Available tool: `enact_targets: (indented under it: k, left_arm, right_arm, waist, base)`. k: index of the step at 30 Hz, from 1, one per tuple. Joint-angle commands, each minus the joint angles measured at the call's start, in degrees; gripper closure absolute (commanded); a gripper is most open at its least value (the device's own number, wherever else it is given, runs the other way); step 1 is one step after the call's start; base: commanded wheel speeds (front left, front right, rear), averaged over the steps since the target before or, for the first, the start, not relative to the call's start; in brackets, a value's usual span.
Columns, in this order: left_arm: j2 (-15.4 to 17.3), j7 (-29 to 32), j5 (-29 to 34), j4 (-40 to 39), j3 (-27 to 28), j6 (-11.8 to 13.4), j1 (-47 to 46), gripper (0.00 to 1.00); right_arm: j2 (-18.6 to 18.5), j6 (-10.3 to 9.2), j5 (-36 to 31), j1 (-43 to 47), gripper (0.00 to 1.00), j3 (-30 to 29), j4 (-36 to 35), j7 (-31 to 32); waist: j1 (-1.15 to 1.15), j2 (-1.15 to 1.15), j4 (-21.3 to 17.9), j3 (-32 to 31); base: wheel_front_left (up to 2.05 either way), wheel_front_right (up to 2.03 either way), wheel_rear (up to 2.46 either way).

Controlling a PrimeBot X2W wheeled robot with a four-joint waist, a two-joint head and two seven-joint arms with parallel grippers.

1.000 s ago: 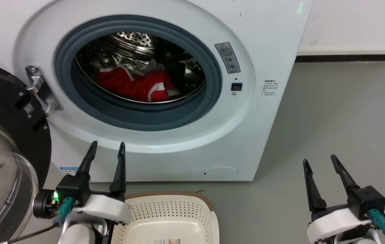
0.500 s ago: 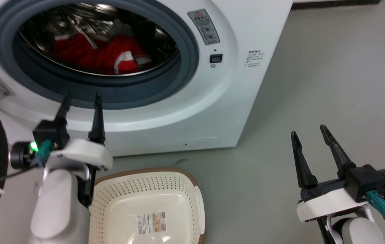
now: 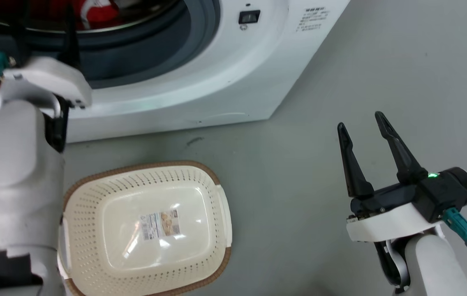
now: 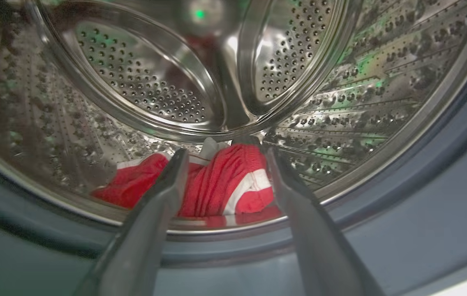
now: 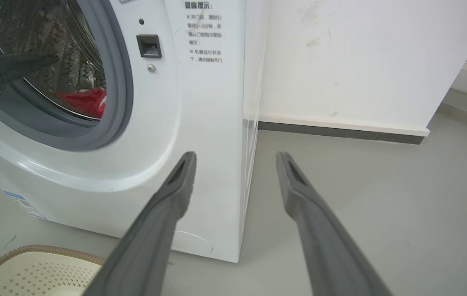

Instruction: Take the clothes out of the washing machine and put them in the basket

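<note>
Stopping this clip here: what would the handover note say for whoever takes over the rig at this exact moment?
Left gripper: open, nothing held, fingers aimed into the drum at the clothes.
Right gripper: open, nothing held, above the floor to the right of the washing machine.
Clothes: a red heap at the bottom of the drum, near its front.
Basket: on the floor in front of the machine, no clothes in it.
Done: nothing taken out yet.
Left: grasp the clothes, lift them out, drop them in the basket.
</note>
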Motion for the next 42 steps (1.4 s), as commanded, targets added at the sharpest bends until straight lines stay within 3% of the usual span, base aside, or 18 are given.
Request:
enact_targets:
  k: [1, 15, 27, 28, 29, 30, 31, 36, 42]
  left_arm:
    - [0.4, 0.5, 0.1, 0.8, -0.2, -0.2, -1.6, 0.00]
    - [5.8, 9.8, 1.6, 14.8, -4.7, -0.8, -23.2, 0.00]
    - [8.9, 30.5, -0.3, 25.8, -7.0, -0.9, -33.7, 0.00]
    - [8.9, 32.4, -0.6, 26.5, -6.9, -0.9, -34.3, 0.11]
    - [9.1, 34.2, -0.9, 27.0, -7.0, -0.9, -34.9, 0.50]
    - [9.2, 35.9, -1.1, 27.6, -6.9, -0.9, -35.4, 0.70]
    - [9.3, 37.2, -1.4, 27.9, -6.9, -0.9, -35.7, 1.00]
    - [9.8, 39.9, -2.2, 28.3, -6.9, -0.6, -36.5, 1.00]
    - [9.0, 31.3, -3.4, 25.5, -6.4, 0.7, -32.2, 1.00]
  right_arm:
    - [0.0, -0.04, 0.3, -1.1, 0.00, 0.3, 0.0, -0.4]
    - [0.0, -0.04, 3.5, -5.8, 0.00, 3.8, -0.2, -0.6]
    - [0.0, -0.04, 5.5, -6.1, 0.00, 6.2, 0.3, -0.6]
    - [0.0, -0.04, 5.6, -6.1, 0.00, 6.3, 0.3, -0.6]
    - [0.0, -0.04, 5.7, -6.1, 0.00, 6.5, 0.4, -0.6]
    - [0.0, -0.04, 5.9, -6.2, 0.00, 6.6, 0.4, -0.6]
    - [0.0, -0.04, 6.0, -6.2, 0.00, 6.7, 0.5, -0.6]
    - [0.0, -0.04, 6.6, -6.4, 0.00, 6.8, 0.7, -0.6]
    - [0.0, -0.04, 6.6, -6.2, 0.00, 5.6, 1.9, -0.6]
  waist:
    - [-0.01, 0.00, -1.8, 3.5]
    - [-0.01, 0.00, -6.2, 12.3]
    - [-0.01, 0.00, -9.0, 13.5]
    - [-0.01, 0.00, -9.1, 13.6]
    - [-0.01, 0.00, -9.3, 13.6]
    - [-0.01, 0.00, -9.5, 13.7]
    - [-0.01, 0.00, -9.7, 13.7]
    - [-0.01, 0.00, -10.1, 13.6]
    - [-0.01, 0.00, -9.0, 11.2]
  base:
    - [0.00, 0.00, 0.00]
    - [0.00, 0.00, 0.00]
    - [0.00, 0.00, 0.00]
    - [0.00, 0.00, 0.00]
    - [0.00, 0.00, 0.00]
    - [0.00, 0.00, 0.00]
    - [0.00, 0.00, 0.00]
    - [0.00, 0.00, 0.00]
    - [0.00, 0.00, 0.00]
